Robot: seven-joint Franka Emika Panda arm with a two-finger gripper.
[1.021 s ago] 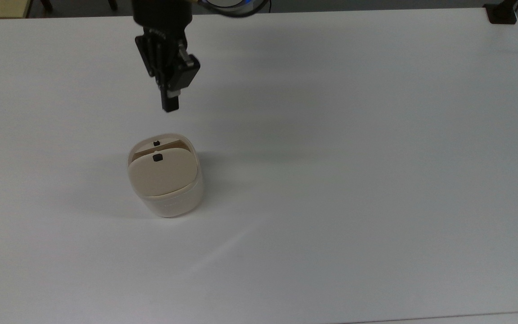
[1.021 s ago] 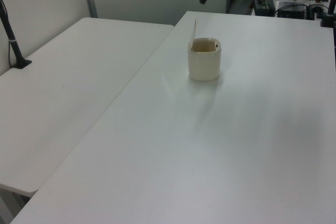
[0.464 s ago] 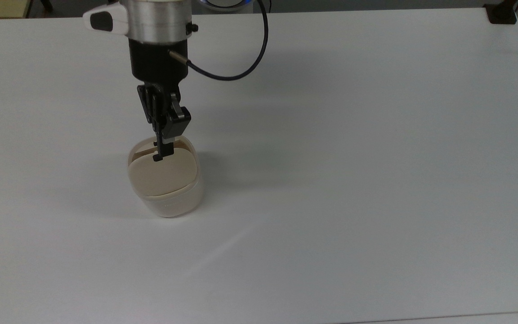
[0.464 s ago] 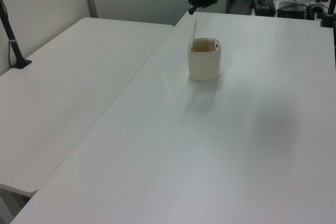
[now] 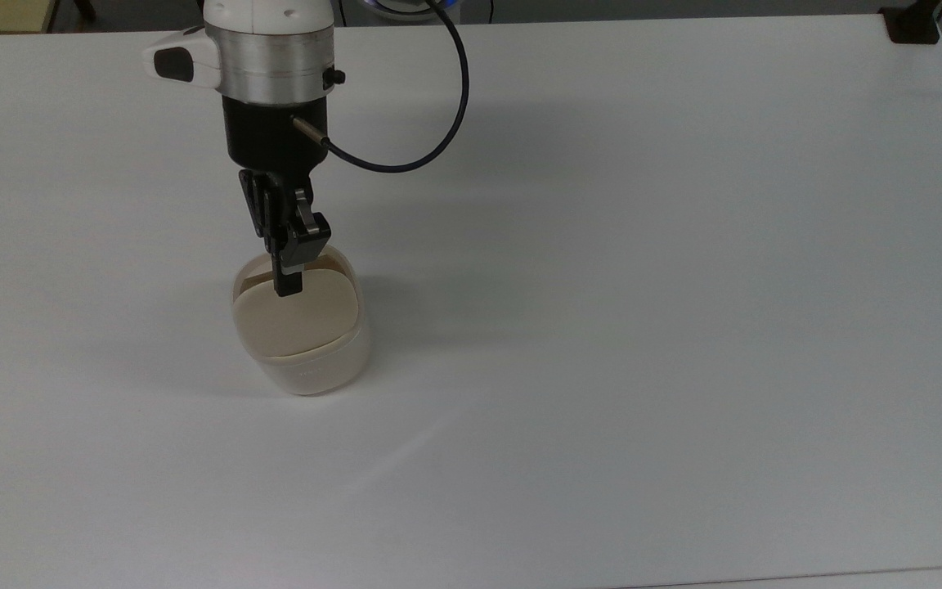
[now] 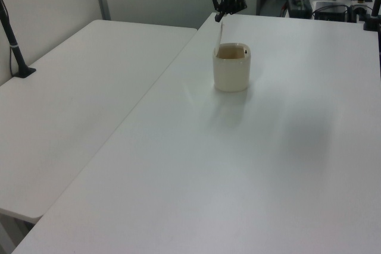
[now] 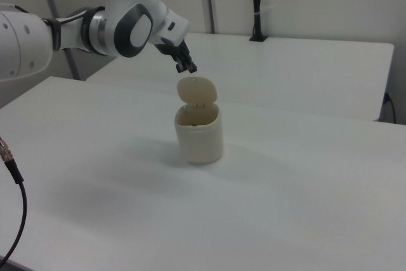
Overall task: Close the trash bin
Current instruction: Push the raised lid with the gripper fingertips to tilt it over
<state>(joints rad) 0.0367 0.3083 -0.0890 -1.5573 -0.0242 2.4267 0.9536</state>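
Trash bin, cream, rounded-square, beige lid upright and open; jaws narrow, empty, just above lid.

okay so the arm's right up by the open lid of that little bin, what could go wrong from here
1. The lid stands nearly upright, and the gripper hangs just above its top edge. A push on the wrong side could force it further open instead of shut.
2. The trash bin stands loose on the table, with nothing bracing it. A sideways push on the raised lid might tip or slide it.
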